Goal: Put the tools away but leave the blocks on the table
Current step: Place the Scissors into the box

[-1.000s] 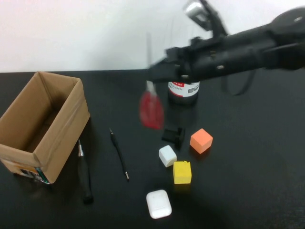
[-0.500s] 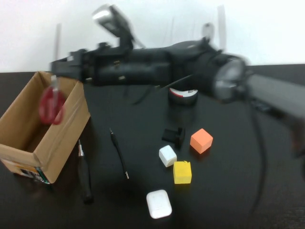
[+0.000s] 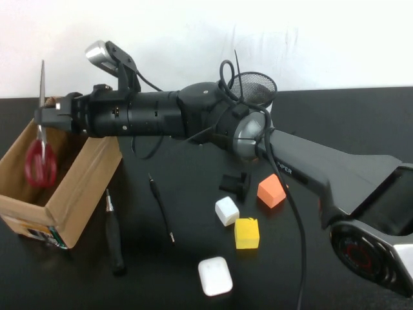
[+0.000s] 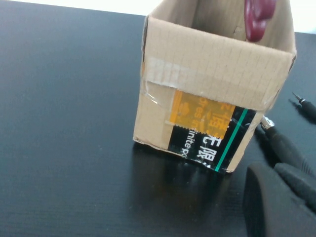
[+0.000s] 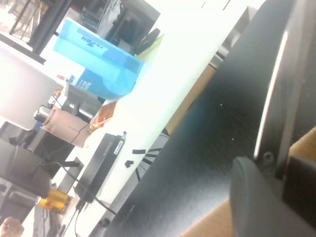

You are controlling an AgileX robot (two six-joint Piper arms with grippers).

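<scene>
Change: the right arm has swung from above the black can at the far centre across to the left, and the red-handled scissors (image 3: 40,155) that were dangling mid-table now hang over the cardboard box (image 3: 77,187), red handles down inside its opening, blades pointing up.
Meaning: I judge the first tool is at the point of release; only letting go remains for it.
Right gripper (image 3: 44,116): over the box's far left corner; jaws look partly parted around the scissor blades, and I cannot tell whether they grip them or have let go.
Left gripper (image 4: 284,200): low over the tabletop (image 3: 335,155) just near the box, jaws closed, holding nothing.
Tools left: the screwdriver (image 3: 114,229) and the thin black rod (image 3: 161,208) lie right of the box.
Blocks: orange (image 3: 271,190), white (image 3: 226,211) and yellow (image 3: 246,233) cubes sit untouched at centre.
</scene>
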